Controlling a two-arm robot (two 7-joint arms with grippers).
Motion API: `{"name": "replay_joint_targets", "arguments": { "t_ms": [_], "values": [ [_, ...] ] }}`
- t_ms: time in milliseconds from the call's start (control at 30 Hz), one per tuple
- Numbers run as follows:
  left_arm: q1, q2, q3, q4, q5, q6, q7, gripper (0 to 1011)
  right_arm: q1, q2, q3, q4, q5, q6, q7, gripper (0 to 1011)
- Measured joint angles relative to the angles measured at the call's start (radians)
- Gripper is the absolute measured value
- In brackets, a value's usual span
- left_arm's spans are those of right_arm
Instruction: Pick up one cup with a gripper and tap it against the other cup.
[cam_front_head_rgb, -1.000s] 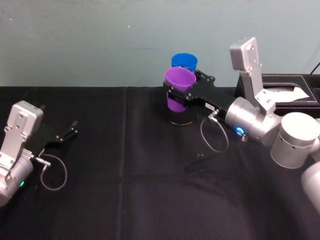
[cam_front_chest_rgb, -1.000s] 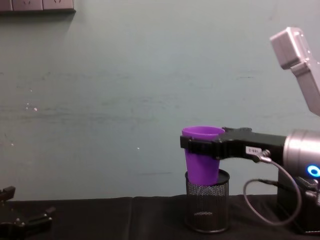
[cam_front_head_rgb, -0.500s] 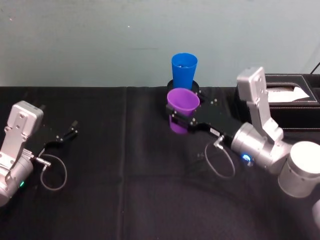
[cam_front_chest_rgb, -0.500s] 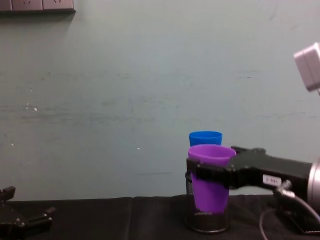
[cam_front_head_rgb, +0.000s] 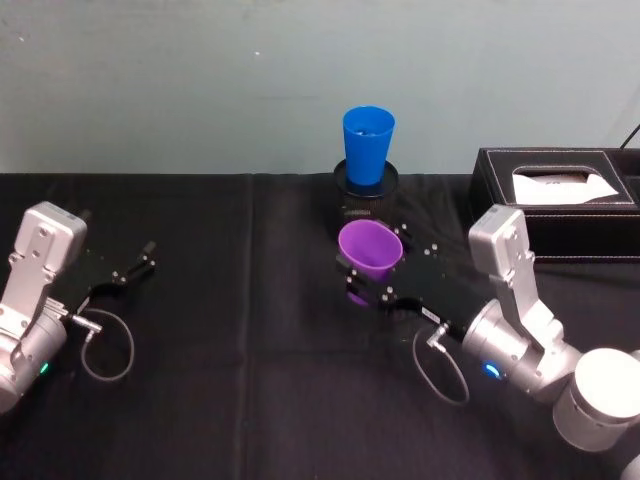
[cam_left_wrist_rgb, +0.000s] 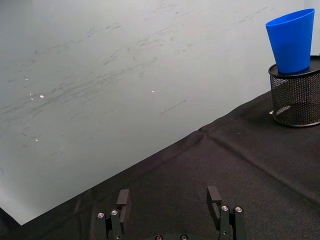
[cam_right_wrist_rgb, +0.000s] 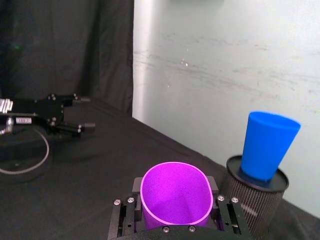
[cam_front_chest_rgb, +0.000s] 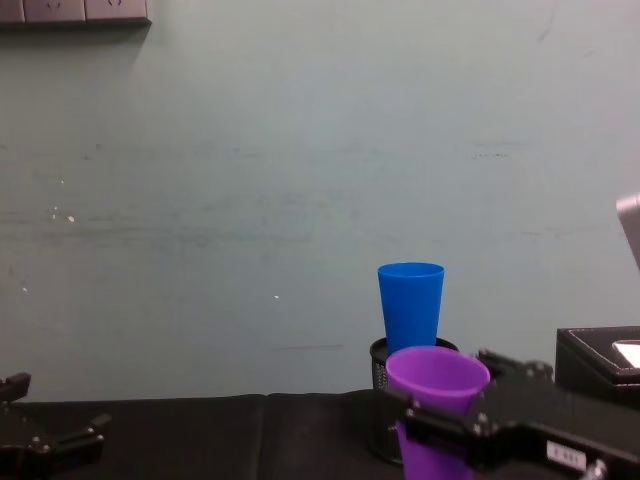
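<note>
My right jaws (cam_front_head_rgb: 368, 282) grip the purple cup (cam_front_head_rgb: 370, 252) — now pulled back from the blue cup (cam_front_head_rgb: 367, 144), tap seemingly done — left jaws (cam_left_wrist_rgb: 170, 207) open, idle.

Lab-like test bench: black-draped table (cam_front_head_rgb: 250, 400) against bare scuffed wall (cam_front_head_rgb: 200, 80), wall sockets (cam_front_chest_rgb: 75, 10).

Right arm reaches in from the lower right of the head view, silver wrist with blue ring light lit, forearm angled toward table centre. Right gripper (cam_front_head_rgb: 368, 268) black, flat-fingered, clamped on the purple cup (cam_front_head_rgb: 371, 252), which it holds upright, rim up. Left arm parked at the far left edge; left gripper (cam_front_head_rgb: 133, 267) idle low over the table, fingers (cam_left_wrist_rgb: 123, 199) spread, nothing between them
</note>
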Motion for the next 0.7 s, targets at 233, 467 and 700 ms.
{"name": "replay_joint_targets", "arguments": {
  "t_ms": [233,467,700],
  "values": [
    [0.000,0.000,0.000,0.000,0.000,0.000,0.000,1000,-0.029,-0.020,0.013,0.039,-0.025,-0.046,-0.010,732],
    [0.000,0.000,0.000,0.000,0.000,0.000,0.000,1000,-0.049,-0.039,0.029,0.062,-0.028,-0.055,-0.010,732],
    [0.000,0.000,0.000,0.000,0.000,0.000,0.000,1000,-0.068,-0.052,0.045,0.069,-0.020,-0.055,-0.007,732]
  ]
}}
